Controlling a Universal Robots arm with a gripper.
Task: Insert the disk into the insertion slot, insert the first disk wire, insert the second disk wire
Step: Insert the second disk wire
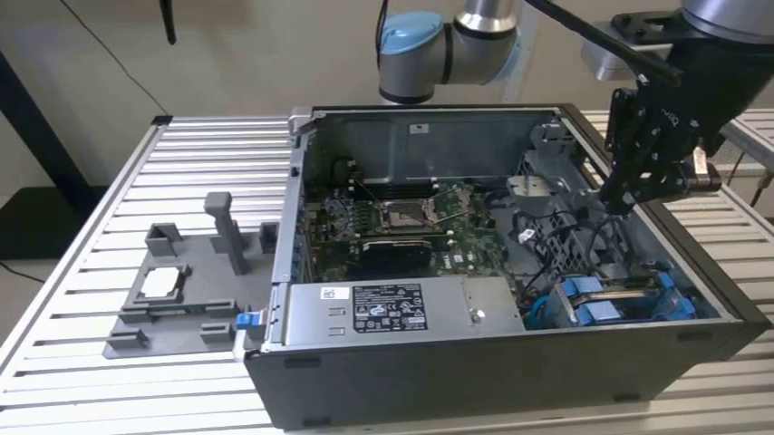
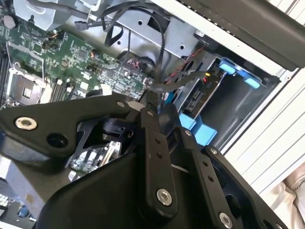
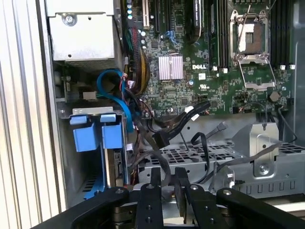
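Disk point(image 1: 608, 306) sits in the slot point(image 3: 68, 162) at lower right of the exterior view, so step one is judged complete; gripper point(image 1: 614, 207) hovers beside it, over the black wires, jaws nearly closed, grip on anything undeterminable; black wire point(image 3: 160, 137) hangs loose, wiring judged outstanding.

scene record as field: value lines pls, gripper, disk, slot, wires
gripper: above the open case, over the black wires
disk: appears seated in the insertion slot, blue tabs showing
black wires: lying loose beside the slot
case: lid off, on a slatted table
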